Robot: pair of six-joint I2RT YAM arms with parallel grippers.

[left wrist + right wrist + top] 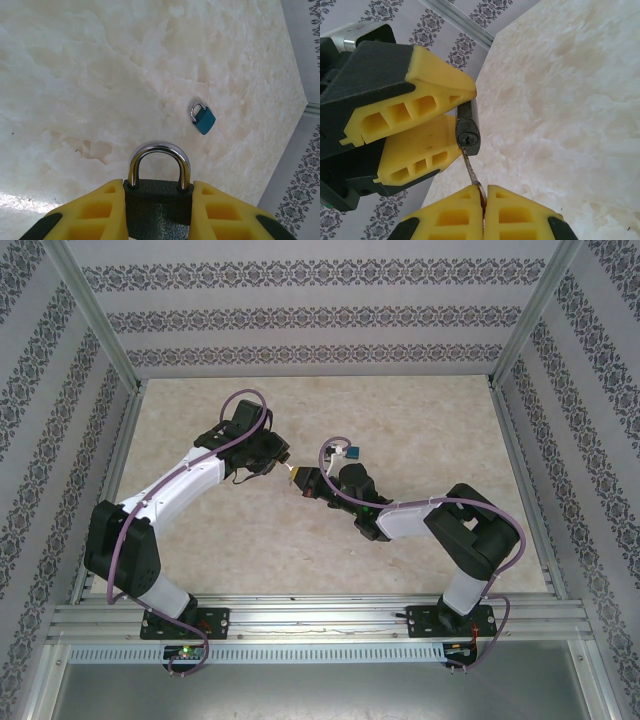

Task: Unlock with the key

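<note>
Two padlocks, dark padlock clamped between left fingers, right fingers pinched tight on key, blade tip at its keyhole, teal padlock on surface at one o'clock of the dark one

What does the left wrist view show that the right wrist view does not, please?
Left wrist: the shackle of the black padlock and a small teal padlock lying apart on the table. Right wrist: the keyhole, met by the key in the right gripper. Both: the black padlock clamped between the yellow fingers of the left gripper, above the table.
</note>
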